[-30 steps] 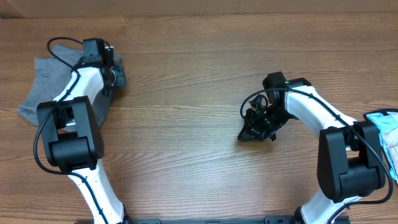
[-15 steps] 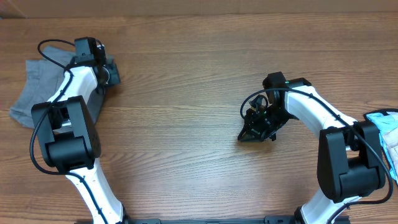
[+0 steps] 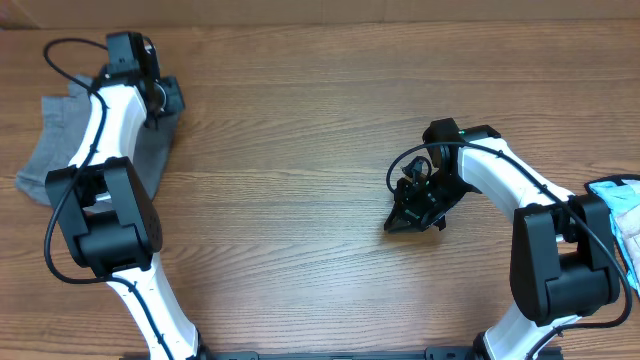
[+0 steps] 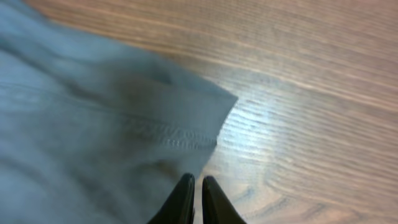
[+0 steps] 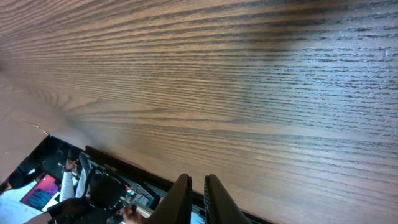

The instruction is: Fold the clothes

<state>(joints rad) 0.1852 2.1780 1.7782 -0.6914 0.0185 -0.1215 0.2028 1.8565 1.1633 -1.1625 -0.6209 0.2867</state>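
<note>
The grey shorts (image 3: 60, 150) lie bunched at the table's far left. In the left wrist view the shorts (image 4: 93, 118) fill the left side, with a stitched hem and a corner pointing right onto the wood. My left gripper (image 3: 168, 98) is at the shorts' upper right edge. Its fingers (image 4: 194, 182) are shut, tips over the fabric's edge, and no cloth shows between them. My right gripper (image 3: 405, 222) rests low over bare wood right of centre. Its fingers (image 5: 198, 182) are shut and empty.
A light blue cloth (image 3: 615, 205) lies at the table's right edge beside the right arm's base. Bare wood (image 3: 290, 200) lies between the two arms. The right wrist view shows the table's edge and clutter (image 5: 74, 193) beyond it.
My left gripper has moved up and to the left along the shorts' right edge. The shorts have shifted left with it. The right arm has barely moved.
</note>
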